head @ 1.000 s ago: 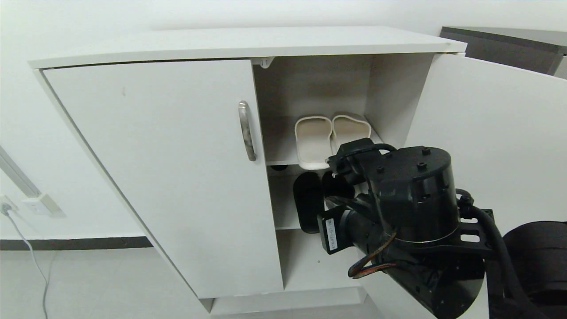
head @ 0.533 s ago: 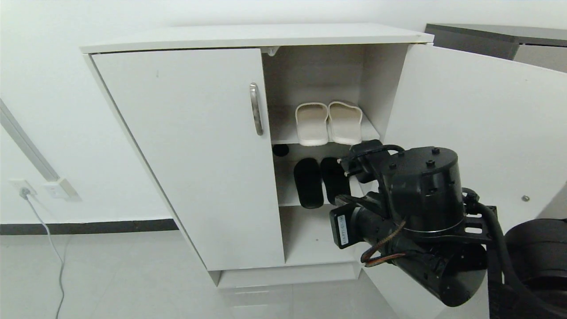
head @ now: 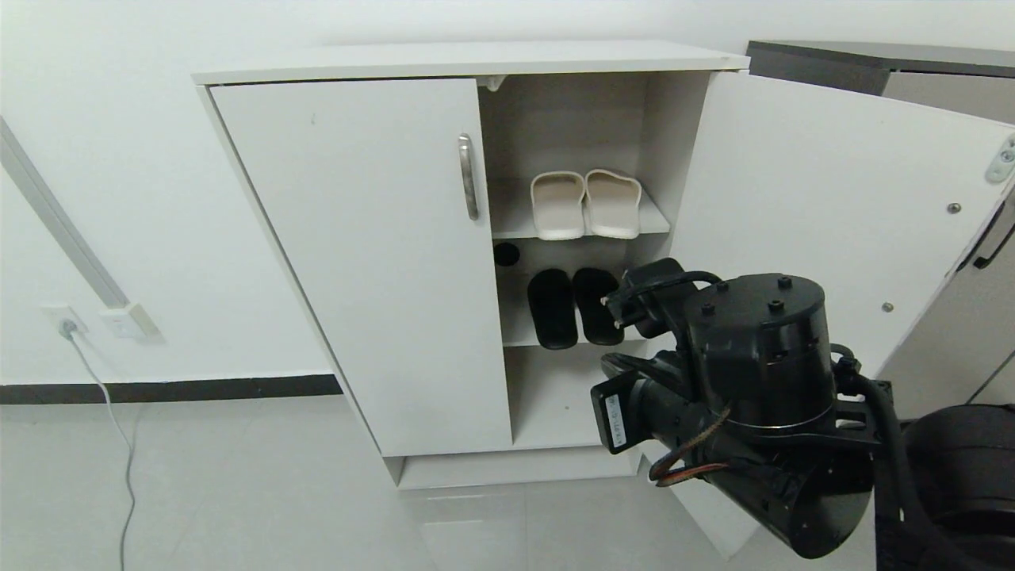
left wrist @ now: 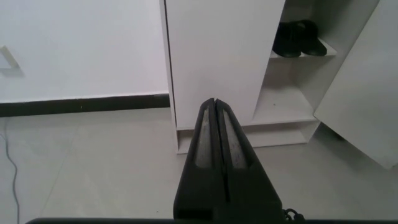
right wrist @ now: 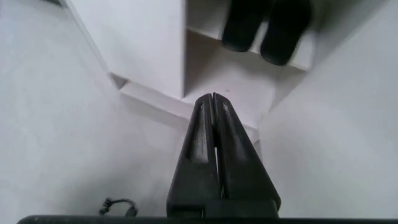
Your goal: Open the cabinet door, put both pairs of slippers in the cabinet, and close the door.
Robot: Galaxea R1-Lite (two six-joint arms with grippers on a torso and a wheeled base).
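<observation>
**Both pairs shelved, right door wide open**

Far left, we see a white wall socket (head: 63, 323), its pale cable (head: 119, 444) trailing to the tiled floor (head: 238, 500). Then the white wooden cabinet (head: 476, 57): the left door (head: 357, 254) is shut, its slim metal handle (head: 469, 188) upright at the edge. In the open half, the cream foam slippers (head: 585, 205) sit side by side on the upper shelf (head: 507, 226), and the black slippers (head: 575, 307) sit together on the shelf beneath. The right door (head: 825, 206) stands swung wide. Our left tool (left wrist: 213, 102) is clenched on nothing, out over the floor facing the cabinet's base. Our right tool (right wrist: 213, 98) is clenched too and empty, pointing at the bottom compartment under the black pair.
</observation>
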